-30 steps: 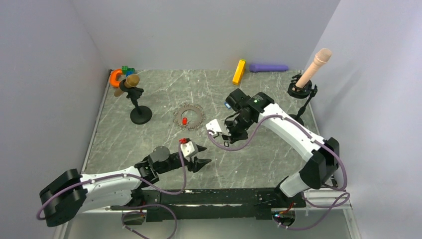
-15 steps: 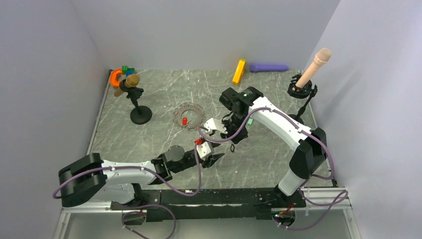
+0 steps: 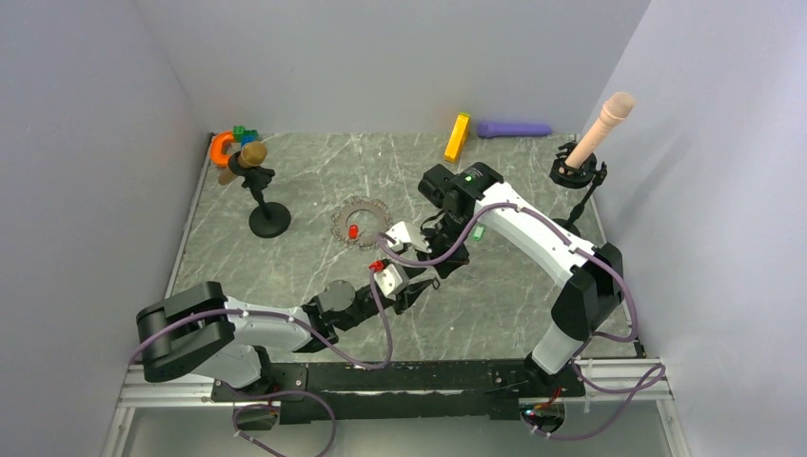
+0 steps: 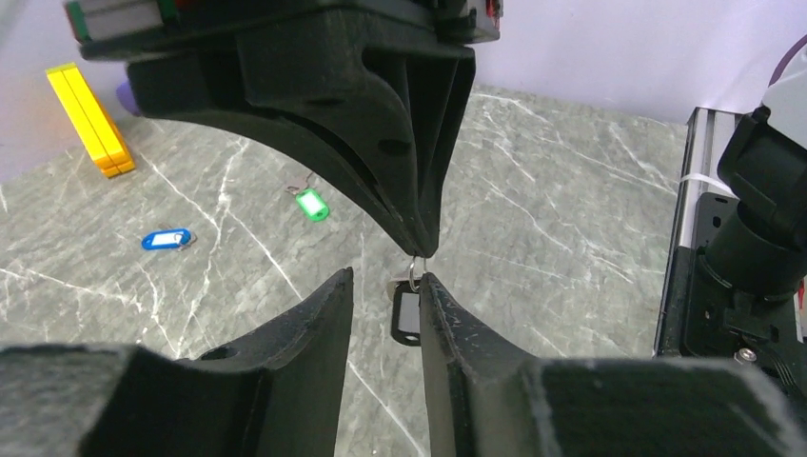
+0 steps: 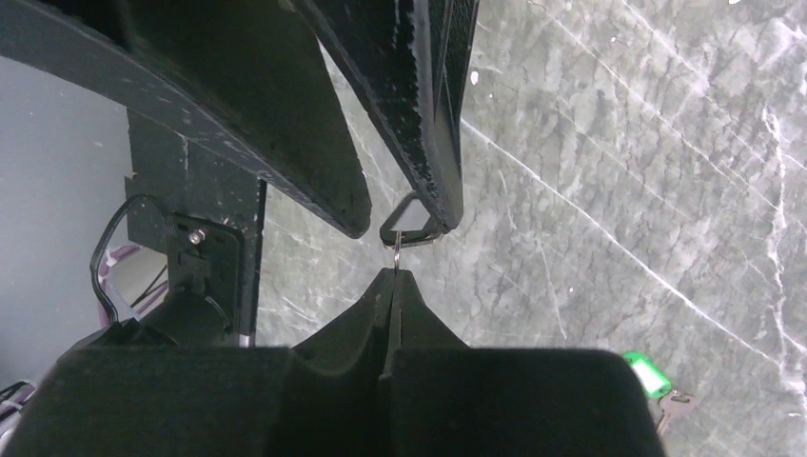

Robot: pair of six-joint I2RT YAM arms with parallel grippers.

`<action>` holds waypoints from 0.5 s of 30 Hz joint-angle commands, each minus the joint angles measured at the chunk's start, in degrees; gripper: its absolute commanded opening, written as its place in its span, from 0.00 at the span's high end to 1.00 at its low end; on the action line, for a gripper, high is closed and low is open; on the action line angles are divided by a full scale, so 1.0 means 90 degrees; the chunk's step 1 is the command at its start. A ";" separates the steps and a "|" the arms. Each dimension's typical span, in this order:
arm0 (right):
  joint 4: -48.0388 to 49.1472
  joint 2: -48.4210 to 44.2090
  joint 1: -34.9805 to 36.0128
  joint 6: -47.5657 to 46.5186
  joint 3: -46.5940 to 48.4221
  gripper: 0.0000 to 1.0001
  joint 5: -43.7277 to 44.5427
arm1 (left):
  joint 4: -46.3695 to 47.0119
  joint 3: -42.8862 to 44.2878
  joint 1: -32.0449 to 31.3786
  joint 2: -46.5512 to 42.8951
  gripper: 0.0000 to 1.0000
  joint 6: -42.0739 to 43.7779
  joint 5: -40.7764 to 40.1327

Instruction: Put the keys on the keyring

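The keyring [image 3: 363, 223] lies on the table at the middle left, with the red key [image 3: 353, 231] inside its loop. My right gripper [image 5: 393, 273] is shut on the small wire ring of the black-rimmed key [image 4: 406, 314], which hangs above the table. My left gripper [image 4: 385, 276] is open, and the key hangs between its fingers, close against the right finger [image 4: 447, 324]. In the top view both grippers meet at the table's middle [image 3: 428, 274]. The green key [image 4: 310, 204] and the blue key [image 4: 166, 238] lie loose on the table. The green key also shows in the top view [image 3: 479, 231].
A yellow block [image 3: 458, 137] and a purple cylinder [image 3: 514, 129] lie at the back. A black stand with a brown head [image 3: 259, 190] and an orange horseshoe piece [image 3: 222, 146] are at the back left. A pink microphone on a stand [image 3: 598, 138] is at the far right.
My left arm has reached forward and to the right until its open fingers straddle the key in my right gripper. My right gripper has stayed about where it was.
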 commanded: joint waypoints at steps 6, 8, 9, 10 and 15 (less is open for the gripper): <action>-0.0057 -0.0183 0.0027 0.0056 0.0127 1.00 -0.0365 | 0.0667 0.0122 -0.0036 0.0296 0.65 -0.0478 0.0318; -0.0045 -0.0192 0.0027 0.0058 0.0100 1.00 -0.0382 | 0.0704 0.0123 -0.0038 0.0294 0.65 -0.0493 0.0396; -0.0034 -0.0190 0.0024 0.0056 0.0094 1.00 -0.0386 | 0.0689 0.0132 -0.0046 0.0305 0.65 -0.0502 0.0427; -0.0023 -0.0194 0.0022 0.0056 0.0086 1.00 -0.0396 | 0.0686 0.0154 -0.0036 0.0308 0.66 -0.0501 0.0450; 0.0020 -0.0283 0.0025 0.0056 0.0084 1.00 -0.0453 | 0.0618 0.0196 -0.0036 0.0365 0.67 -0.0538 0.0521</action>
